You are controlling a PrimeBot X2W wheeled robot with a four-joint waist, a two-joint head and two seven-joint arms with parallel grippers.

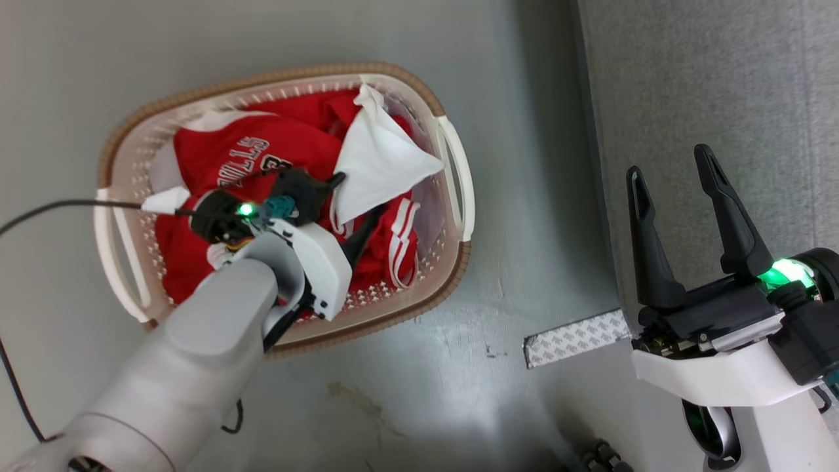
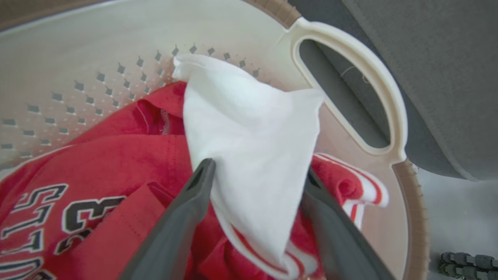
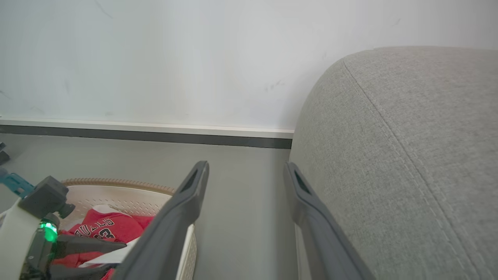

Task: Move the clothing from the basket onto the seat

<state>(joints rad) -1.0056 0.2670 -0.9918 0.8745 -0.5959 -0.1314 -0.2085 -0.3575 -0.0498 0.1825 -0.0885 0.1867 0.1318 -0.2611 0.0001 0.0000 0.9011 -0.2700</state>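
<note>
The basket [image 1: 275,78] stands on the grey floor, holding the clothing: a red jersey [image 1: 223,151] with dark lettering and a white piece [image 1: 383,160] lying on top toward the right handle. My left gripper [image 1: 351,206] reaches down into the basket. In the left wrist view it [image 2: 258,167] is open, its two fingers on either side of the white piece [image 2: 253,128], above the red jersey [image 2: 128,155]. My right gripper [image 1: 668,164] is open and holds nothing, raised beside the edge of the grey seat [image 1: 708,78], which also rises at the right in the right wrist view [image 3: 408,155].
A strip of patterned tape [image 1: 570,337] lies on the floor between basket and seat. A black cable [image 1: 59,206] runs from my left wrist off to the left. The wall and its dark baseboard [image 3: 148,134] stand behind the basket [image 3: 116,182].
</note>
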